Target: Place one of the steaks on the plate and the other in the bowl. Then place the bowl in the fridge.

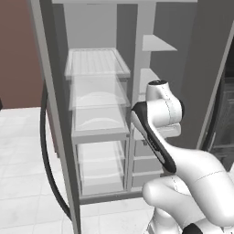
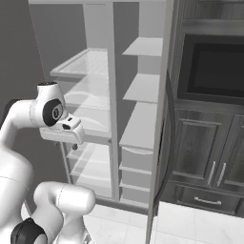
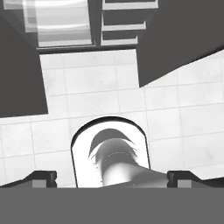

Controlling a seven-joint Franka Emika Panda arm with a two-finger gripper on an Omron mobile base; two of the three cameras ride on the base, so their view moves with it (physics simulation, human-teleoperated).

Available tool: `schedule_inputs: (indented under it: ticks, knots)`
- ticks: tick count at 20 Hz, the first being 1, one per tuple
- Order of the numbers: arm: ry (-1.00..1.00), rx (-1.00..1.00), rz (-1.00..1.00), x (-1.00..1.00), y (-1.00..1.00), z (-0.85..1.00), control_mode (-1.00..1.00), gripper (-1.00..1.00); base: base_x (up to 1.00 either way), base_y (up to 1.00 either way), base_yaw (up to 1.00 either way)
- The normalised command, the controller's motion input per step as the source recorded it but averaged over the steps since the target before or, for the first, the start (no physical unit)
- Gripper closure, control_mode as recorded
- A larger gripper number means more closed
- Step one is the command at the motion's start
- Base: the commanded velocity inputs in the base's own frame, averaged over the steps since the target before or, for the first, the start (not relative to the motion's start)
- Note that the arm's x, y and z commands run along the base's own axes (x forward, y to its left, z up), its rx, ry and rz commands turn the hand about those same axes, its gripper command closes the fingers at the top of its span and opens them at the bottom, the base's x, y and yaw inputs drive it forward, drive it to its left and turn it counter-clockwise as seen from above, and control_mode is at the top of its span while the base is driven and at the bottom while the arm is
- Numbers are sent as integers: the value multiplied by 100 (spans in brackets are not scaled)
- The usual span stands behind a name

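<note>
My gripper (image 3: 112, 178) has its jaws spread wide with nothing between them; in the hand view the two dark fingertips (image 3: 43, 178) sit far apart at the bottom corners, pointing straight down at the pale tiled floor (image 3: 109, 92). In the right base view I see the hand (image 2: 64, 131) hanging just in front of the open fridge (image 1: 98, 132), at the height of its middle shelves.

Both fridge doors stand swung out. The left door (image 1: 50, 114) rises beside me with its long dark handle (image 1: 45, 151) curving down its outer face, and the right door's edge (image 2: 159, 143) runs down on my other side. Between them I have a clear opening in front of the shelves. From above, the two doors show as dark slabs flanking the strip of floor under my hand.

Inside, the left compartment holds pale translucent shelves (image 1: 97, 64) and drawers (image 1: 101, 167); the right compartment has plain grey shelves (image 2: 143, 88) over stacked drawers. Right of the fridge stands dark cabinetry (image 2: 209, 152) with a built-in oven (image 2: 214, 66).
</note>
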Motion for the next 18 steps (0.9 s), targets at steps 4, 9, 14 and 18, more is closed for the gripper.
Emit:
schedule_inputs:
  ticks: [4,9,14,18]
  knots:
    - [0,0,0,0,0,0,100,-100,-6,57,-26]
    - [0,0,0,0,0,0,100,-100,0,73,-46]
    - [0,0,0,0,0,0,100,-100,-7,-7,-35]
    - [0,0,0,0,0,0,100,-100,-74,-1,-47]
